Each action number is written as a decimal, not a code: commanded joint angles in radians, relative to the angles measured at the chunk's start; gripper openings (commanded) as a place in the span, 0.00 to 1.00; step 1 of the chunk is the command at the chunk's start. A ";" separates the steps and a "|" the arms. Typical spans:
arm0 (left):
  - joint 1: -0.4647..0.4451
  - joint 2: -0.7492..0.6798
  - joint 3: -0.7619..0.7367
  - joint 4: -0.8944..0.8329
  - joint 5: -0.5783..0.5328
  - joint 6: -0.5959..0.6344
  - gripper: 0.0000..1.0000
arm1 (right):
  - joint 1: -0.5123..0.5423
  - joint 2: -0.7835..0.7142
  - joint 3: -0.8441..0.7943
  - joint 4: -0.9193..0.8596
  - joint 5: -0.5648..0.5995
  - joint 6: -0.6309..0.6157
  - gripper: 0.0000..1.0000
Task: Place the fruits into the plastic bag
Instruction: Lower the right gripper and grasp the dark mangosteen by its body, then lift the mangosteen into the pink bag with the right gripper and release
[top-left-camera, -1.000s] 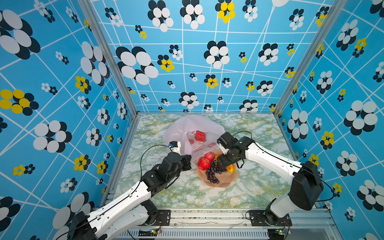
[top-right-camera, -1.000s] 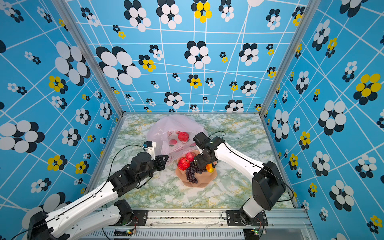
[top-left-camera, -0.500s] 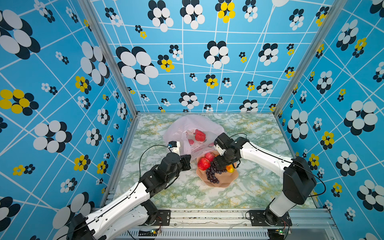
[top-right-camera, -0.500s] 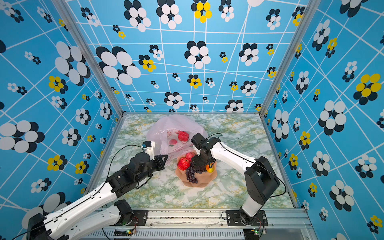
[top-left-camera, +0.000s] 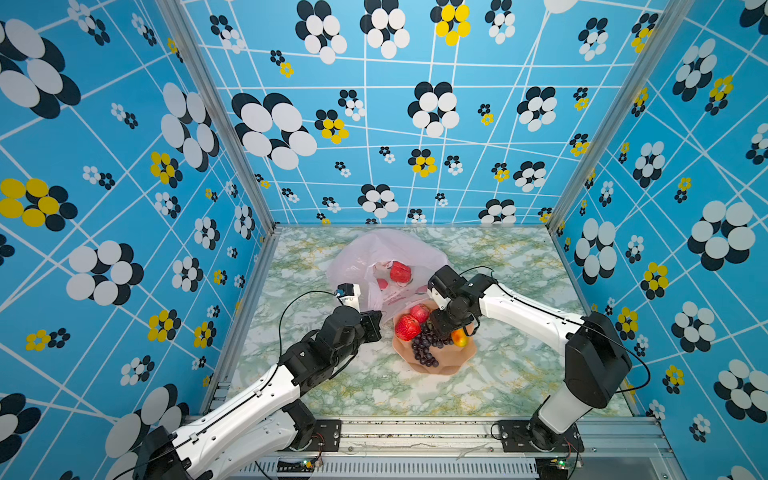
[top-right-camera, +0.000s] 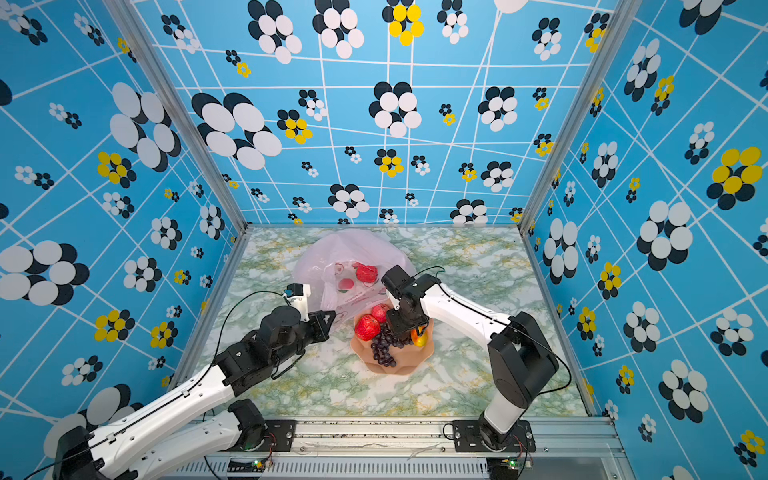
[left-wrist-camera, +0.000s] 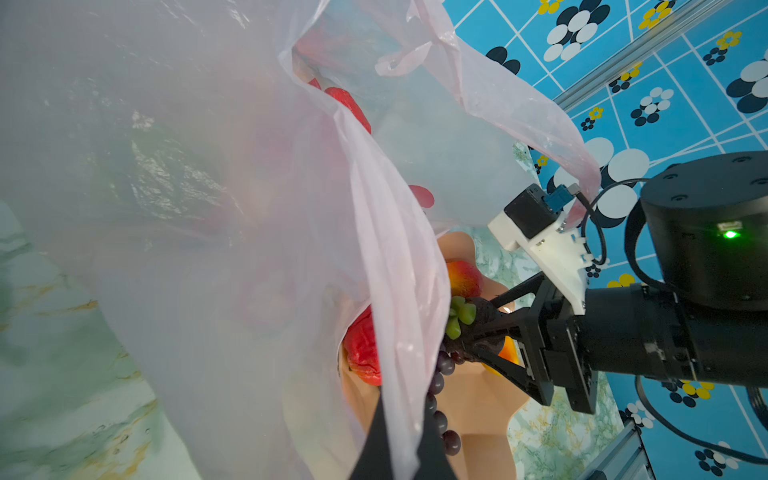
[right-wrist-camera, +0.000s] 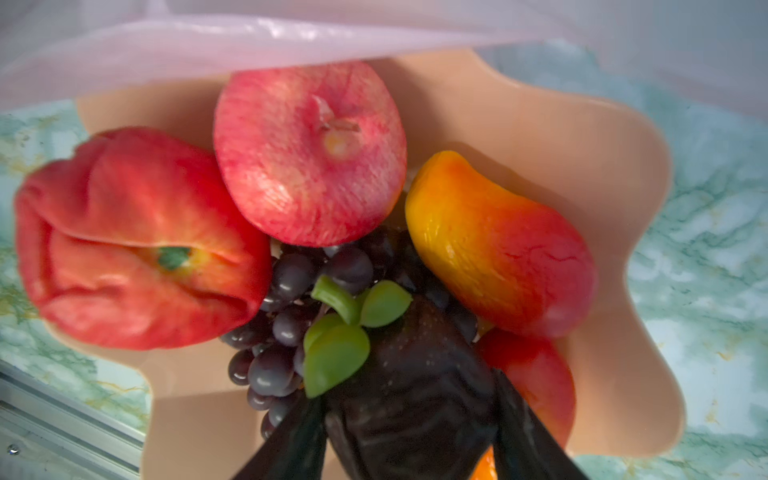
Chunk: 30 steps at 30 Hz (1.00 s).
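Maroon fruit (right-wrist-camera: 415, 357) in the bowl (right-wrist-camera: 540, 124), pinched by the jaws of the right gripper (right-wrist-camera: 407, 390), could squirt off its rounded skin or drag the grape bunch (right-wrist-camera: 291, 282) up — beside the bowl, the left gripper (top-left-camera: 376, 322) has its jaws clamped on the thin hem of the plastic bag (top-left-camera: 374, 249), which might slip.

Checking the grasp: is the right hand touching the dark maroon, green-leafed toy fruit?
Touching. In the right wrist view the right hand presses its fingers against both sides of the dark maroon toy fruit.
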 joint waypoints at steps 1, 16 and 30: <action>-0.006 -0.015 -0.015 0.009 -0.014 -0.003 0.00 | 0.006 -0.109 -0.014 0.005 -0.048 0.050 0.56; -0.005 -0.034 -0.034 0.034 -0.003 -0.011 0.00 | 0.007 -0.379 -0.404 0.816 -0.231 0.640 0.53; -0.006 -0.017 -0.012 0.040 0.008 -0.011 0.00 | 0.018 0.046 -0.051 0.877 -0.191 0.686 0.53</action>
